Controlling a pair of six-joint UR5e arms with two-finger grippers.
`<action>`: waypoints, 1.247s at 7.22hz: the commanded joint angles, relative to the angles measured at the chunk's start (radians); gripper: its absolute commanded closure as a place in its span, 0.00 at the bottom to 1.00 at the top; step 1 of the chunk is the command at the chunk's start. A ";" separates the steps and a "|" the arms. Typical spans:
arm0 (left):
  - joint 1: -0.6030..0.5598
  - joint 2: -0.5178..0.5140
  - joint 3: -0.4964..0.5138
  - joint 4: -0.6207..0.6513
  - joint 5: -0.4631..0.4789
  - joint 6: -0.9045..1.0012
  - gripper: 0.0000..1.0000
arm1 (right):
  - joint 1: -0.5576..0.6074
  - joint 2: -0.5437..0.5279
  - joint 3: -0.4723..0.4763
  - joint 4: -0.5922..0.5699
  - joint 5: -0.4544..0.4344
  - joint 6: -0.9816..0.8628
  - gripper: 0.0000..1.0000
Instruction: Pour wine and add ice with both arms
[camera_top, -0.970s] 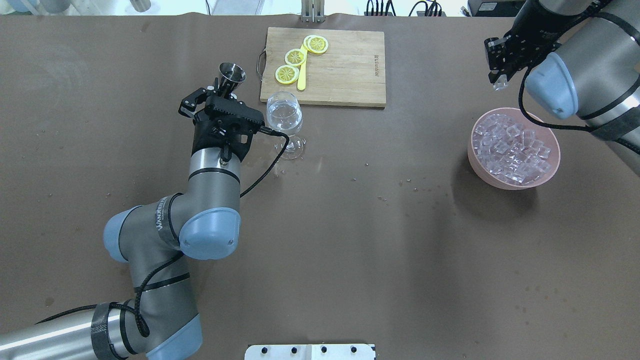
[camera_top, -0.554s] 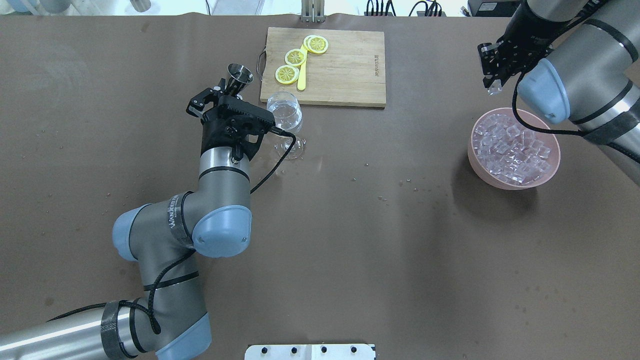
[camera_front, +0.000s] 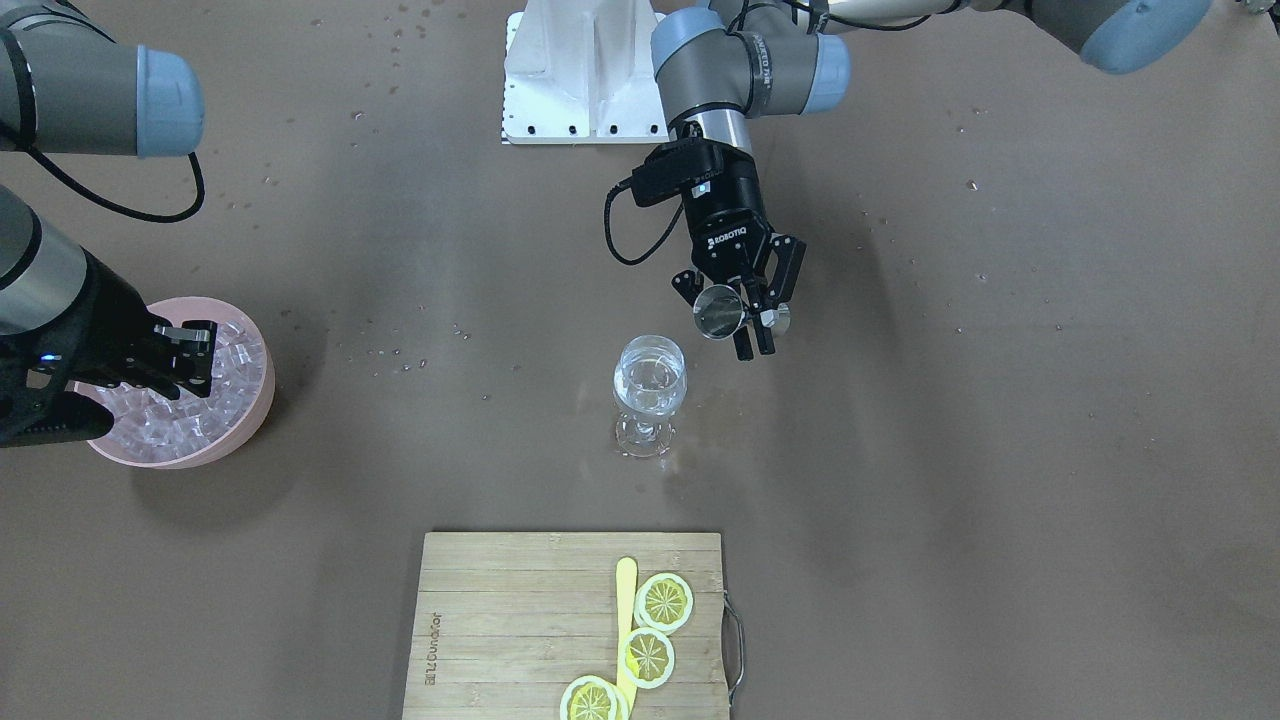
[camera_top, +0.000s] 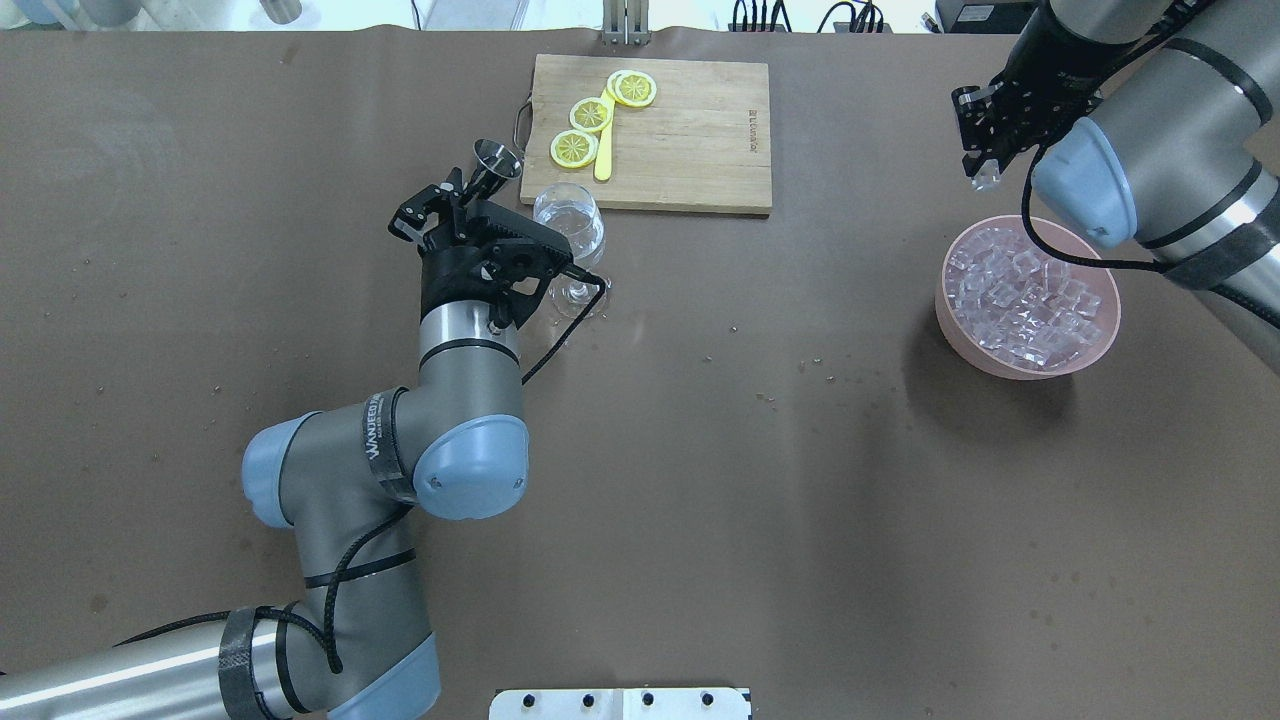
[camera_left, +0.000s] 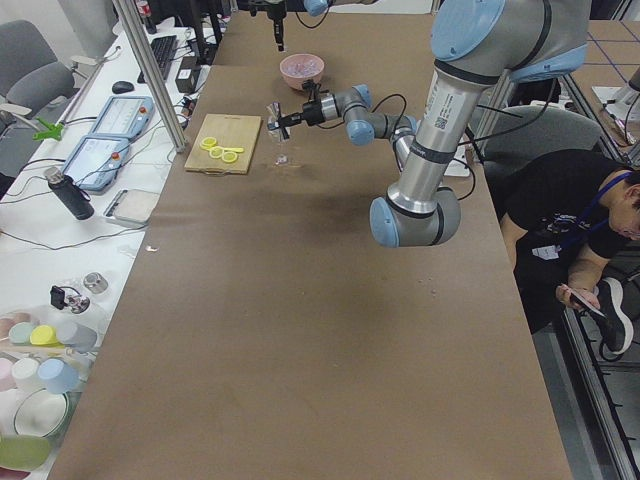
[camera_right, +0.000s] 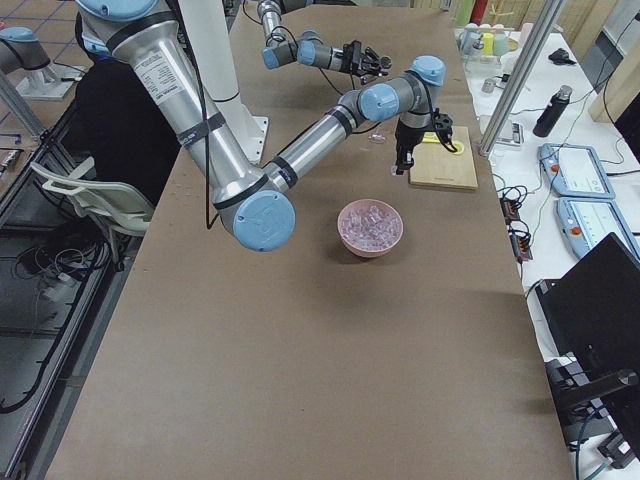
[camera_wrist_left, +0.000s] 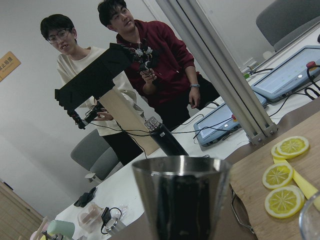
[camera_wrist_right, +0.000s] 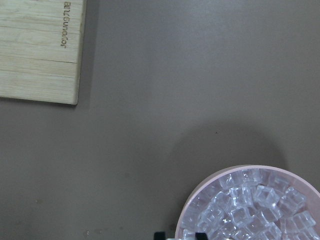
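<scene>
My left gripper (camera_top: 468, 186) is shut on a steel jigger (camera_top: 497, 158), held in the air just left of the wine glass (camera_top: 568, 226) and above its rim. The jigger (camera_front: 717, 312) leans toward the glass (camera_front: 650, 378), which holds some clear wine. The bottom middle of the left wrist view is filled by the jigger (camera_wrist_left: 180, 200). My right gripper (camera_top: 985, 172) is shut on one ice cube (camera_top: 986, 181), beyond the far left edge of the pink bowl (camera_top: 950, 320) of ice (camera_top: 1025, 295). The ice (camera_wrist_right: 250, 210) also shows in the right wrist view.
A wooden cutting board (camera_top: 690, 140) with lemon slices (camera_top: 590, 114) and a yellow stick lies just beyond the glass. Small drops and crumbs dot the brown table between glass and bowl. Two people stand past the table's far side (camera_wrist_left: 150, 75).
The left arm has carried the jigger slightly to the right, closer to the glass. The right gripper with its cube has shifted slightly left, away from the bowl.
</scene>
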 joint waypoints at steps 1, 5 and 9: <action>0.013 -0.029 0.004 0.083 -0.002 -0.003 0.86 | 0.000 0.000 0.001 0.000 -0.001 0.000 1.00; 0.020 -0.066 0.033 0.170 -0.006 0.000 0.87 | -0.002 0.003 -0.002 0.000 -0.003 0.000 1.00; 0.019 -0.107 0.040 0.295 -0.034 0.001 0.87 | 0.000 0.003 0.000 -0.002 0.000 0.002 1.00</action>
